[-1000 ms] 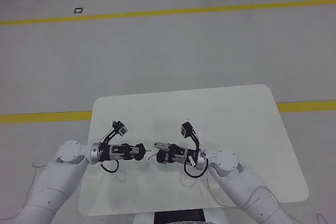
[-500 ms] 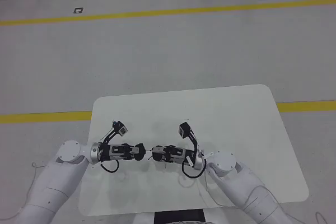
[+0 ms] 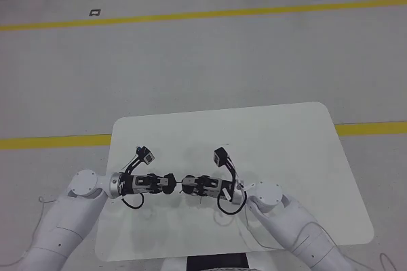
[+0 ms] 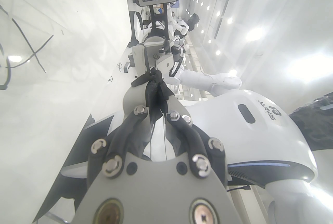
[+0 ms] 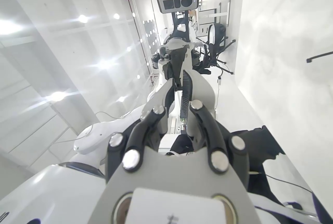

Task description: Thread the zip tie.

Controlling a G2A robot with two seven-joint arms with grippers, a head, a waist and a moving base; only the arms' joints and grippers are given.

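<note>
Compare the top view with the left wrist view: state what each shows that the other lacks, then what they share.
Top view's own: the full outline of the white table. Left wrist view's own: a thin black strand, likely the zip tie, running back through the shut left gripper, plus ceiling lights. Shared: that gripper and the right gripper tip to tip above the table, and the right arm's wrist camera.
</note>
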